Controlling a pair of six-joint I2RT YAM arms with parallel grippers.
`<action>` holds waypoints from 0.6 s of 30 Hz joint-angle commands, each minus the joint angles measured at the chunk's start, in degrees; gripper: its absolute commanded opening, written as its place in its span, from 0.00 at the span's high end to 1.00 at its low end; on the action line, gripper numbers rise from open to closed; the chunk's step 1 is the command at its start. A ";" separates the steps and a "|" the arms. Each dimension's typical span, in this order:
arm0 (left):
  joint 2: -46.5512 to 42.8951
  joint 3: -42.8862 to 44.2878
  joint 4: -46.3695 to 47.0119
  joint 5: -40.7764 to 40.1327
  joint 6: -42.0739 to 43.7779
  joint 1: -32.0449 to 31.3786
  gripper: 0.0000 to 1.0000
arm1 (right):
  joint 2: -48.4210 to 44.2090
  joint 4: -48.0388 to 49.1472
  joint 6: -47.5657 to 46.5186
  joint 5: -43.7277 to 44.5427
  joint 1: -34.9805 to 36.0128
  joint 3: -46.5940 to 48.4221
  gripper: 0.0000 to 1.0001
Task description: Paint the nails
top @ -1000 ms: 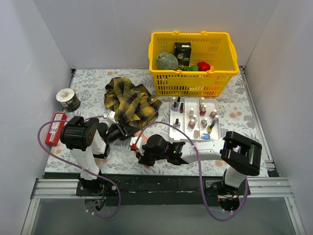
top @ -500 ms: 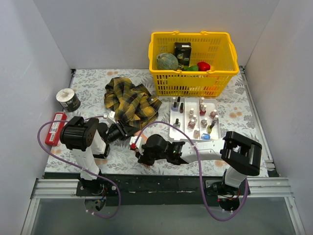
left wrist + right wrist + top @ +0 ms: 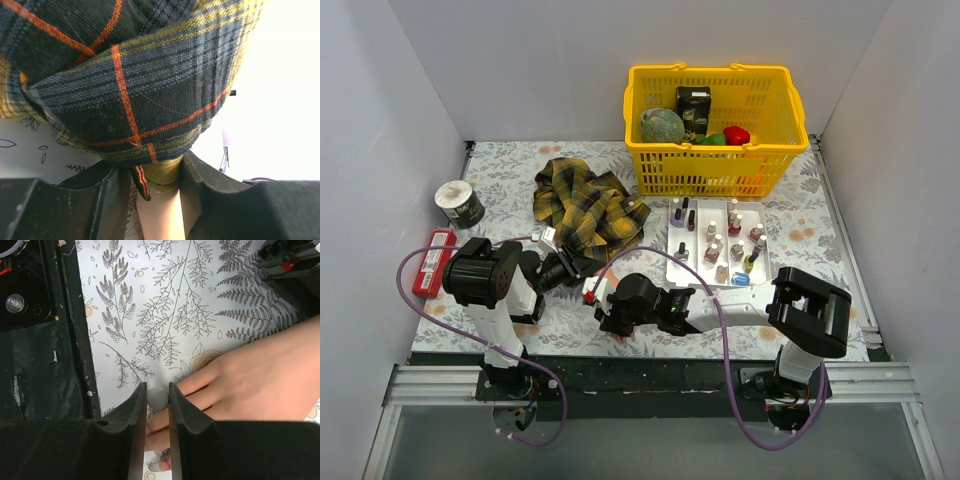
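The peach mannequin hand [image 3: 260,380] lies palm down on the floral cloth, its fingers pointing toward the table's near edge. My right gripper [image 3: 158,391] hangs over those fingers, shut on a small round grey cap [image 3: 158,397]. Whatever hangs below the cap is hidden. One of the nails [image 3: 159,466], pale and glossy, shows low between the fingers [image 3: 135,430]. The other nails are covered. My left gripper [image 3: 152,172] is shut on the wrist [image 3: 159,212], right at the cuff of the yellow-and-black plaid sleeve [image 3: 130,75]. From above, the sleeve [image 3: 585,205] trails back from the left gripper [image 3: 560,268].
A white tray [image 3: 672,262] of several nail polish bottles sits right of the hand. Behind it stands a yellow basket [image 3: 710,72] with items inside. A tape roll [image 3: 458,203] and a red flat object [image 3: 433,262] lie at the left. The black base rail [image 3: 30,340] borders the near edge.
My right arm has crept slightly left over the fingers, still gripping the cap. The left arm and the hand have stayed put.
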 commanded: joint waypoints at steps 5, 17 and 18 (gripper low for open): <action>-2.23 -0.67 0.88 1.35 3.89 -0.34 0.83 | -0.91 0.54 -0.35 2.62 0.18 1.61 0.99; -2.23 -0.58 0.79 1.17 3.89 -0.25 0.83 | -2.93 1.33 -0.26 3.59 0.18 0.47 0.99; -2.32 -0.66 0.79 1.26 3.89 -0.34 0.83 | -3.02 1.41 -0.35 3.68 0.18 0.38 0.99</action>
